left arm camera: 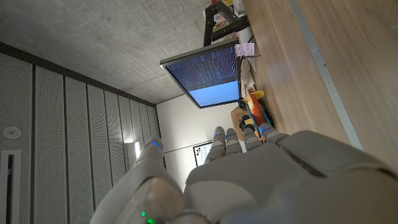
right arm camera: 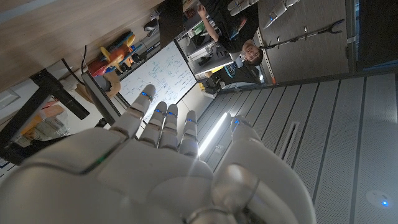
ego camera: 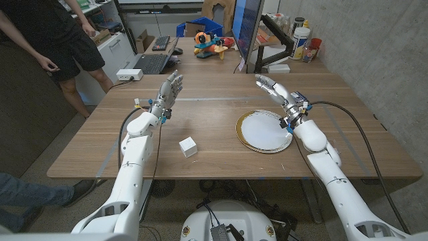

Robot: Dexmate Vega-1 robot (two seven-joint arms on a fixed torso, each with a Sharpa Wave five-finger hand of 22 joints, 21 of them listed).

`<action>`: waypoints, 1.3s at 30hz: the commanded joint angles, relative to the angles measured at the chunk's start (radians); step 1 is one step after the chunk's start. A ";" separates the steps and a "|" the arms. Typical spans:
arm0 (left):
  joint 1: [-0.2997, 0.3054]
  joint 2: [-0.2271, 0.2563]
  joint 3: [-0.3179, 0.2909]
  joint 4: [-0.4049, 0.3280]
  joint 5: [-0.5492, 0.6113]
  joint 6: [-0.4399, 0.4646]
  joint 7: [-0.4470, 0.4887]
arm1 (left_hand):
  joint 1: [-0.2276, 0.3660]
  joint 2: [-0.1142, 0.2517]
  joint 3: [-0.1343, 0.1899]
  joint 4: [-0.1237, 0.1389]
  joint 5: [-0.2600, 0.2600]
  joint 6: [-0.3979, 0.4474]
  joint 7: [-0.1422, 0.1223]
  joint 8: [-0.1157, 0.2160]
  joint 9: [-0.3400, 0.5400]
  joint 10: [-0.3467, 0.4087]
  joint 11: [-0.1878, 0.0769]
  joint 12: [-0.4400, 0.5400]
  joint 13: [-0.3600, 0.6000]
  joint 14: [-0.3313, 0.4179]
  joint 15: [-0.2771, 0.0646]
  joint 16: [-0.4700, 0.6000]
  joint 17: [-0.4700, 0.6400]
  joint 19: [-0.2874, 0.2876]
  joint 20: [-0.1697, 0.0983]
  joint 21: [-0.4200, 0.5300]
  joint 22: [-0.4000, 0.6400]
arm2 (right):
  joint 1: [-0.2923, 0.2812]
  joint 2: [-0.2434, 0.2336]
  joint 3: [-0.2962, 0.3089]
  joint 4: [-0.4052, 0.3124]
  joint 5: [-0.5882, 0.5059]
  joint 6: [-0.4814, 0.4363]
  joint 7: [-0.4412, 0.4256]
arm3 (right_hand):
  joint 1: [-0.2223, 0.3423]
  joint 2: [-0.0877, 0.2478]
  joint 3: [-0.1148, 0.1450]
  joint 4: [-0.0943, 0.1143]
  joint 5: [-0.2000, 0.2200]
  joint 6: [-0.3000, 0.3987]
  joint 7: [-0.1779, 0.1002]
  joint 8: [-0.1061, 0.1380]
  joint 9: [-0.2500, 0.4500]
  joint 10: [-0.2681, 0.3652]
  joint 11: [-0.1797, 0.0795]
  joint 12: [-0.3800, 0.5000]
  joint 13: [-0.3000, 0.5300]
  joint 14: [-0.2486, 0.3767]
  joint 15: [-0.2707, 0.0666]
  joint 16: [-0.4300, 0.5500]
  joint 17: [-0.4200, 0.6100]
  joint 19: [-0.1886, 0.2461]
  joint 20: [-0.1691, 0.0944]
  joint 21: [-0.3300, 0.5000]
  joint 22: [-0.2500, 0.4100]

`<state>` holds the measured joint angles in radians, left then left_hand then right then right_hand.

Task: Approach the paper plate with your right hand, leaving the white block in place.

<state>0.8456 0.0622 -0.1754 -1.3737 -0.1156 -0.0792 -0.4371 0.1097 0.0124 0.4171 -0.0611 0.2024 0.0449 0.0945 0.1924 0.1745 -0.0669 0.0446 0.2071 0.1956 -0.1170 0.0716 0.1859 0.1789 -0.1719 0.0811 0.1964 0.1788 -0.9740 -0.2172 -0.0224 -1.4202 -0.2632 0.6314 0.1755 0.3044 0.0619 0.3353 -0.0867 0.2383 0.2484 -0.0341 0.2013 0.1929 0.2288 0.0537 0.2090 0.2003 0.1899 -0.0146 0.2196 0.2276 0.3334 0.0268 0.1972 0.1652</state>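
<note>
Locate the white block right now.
In the head view the white block sits on the wooden table near its front edge, just right of the left arm's forearm and left of the paper plate, touching neither hand.

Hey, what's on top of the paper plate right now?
The paper plate looks bare, nothing resting on it. The right robot hand is raised beyond its far edge; the wrist hides a sliver of the right rim.

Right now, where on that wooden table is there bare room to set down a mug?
Bare wood lies between the small white block and the gold-rimmed white paper plate, and across the middle between the raised left hand and right hand. The far edge is crowded.
</note>
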 commanded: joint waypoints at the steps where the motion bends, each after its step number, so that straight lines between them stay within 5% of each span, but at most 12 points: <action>1: -0.012 -0.003 -0.008 0.017 -0.025 0.008 -0.031 | 0.006 0.010 0.004 -0.006 -0.002 0.006 0.007 -0.002 0.003 0.001 -0.003 0.005 0.001 -0.005 -0.002 0.003 0.004 -0.013 0.002 0.003 0.005 | -0.003 -0.010 -0.009 -0.018 -0.081 0.010 -0.037 | -0.002 -0.010 -0.004 -0.003 0.005 0.004 -0.007 0.008 0.004 0.014 -0.001 0.009 0.001 0.011 0.002 0.003 0.001 0.008 0.004 0.002 0.004; 39: -0.012 -0.007 0.001 0.003 -0.009 0.013 -0.027 | 0.004 0.011 0.003 -0.009 -0.003 0.004 0.008 -0.005 0.003 -0.003 -0.001 0.003 0.001 -0.010 0.000 0.002 0.004 -0.018 0.001 0.002 0.005 | -0.013 -0.068 -0.034 -0.063 -0.326 0.020 -0.170 | -0.014 -0.018 -0.008 -0.005 0.028 0.015 -0.019 0.009 0.004 0.023 -0.009 0.007 0.002 0.011 -0.005 -0.002 -0.005 0.013 -0.001 -0.002 0.004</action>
<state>0.8247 0.0583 -0.1787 -1.3529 -0.1285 -0.0727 -0.4671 0.1097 0.0123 0.4191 -0.0678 0.2024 0.0448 0.0945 0.1885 0.1745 -0.0669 0.0446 0.2070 0.1956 -0.1170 0.0716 0.1858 0.1789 -0.1720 0.0809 0.1964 0.1788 -0.9846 -0.2642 -0.0474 -1.4713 -0.4839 0.6583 0.0613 0.2940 0.0515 0.3312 -0.0909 0.2591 0.2592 -0.0448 0.2013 0.1928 0.2450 0.0485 0.2090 0.2003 0.1932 -0.0179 0.2196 0.2230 0.3422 0.0287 0.1972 0.1652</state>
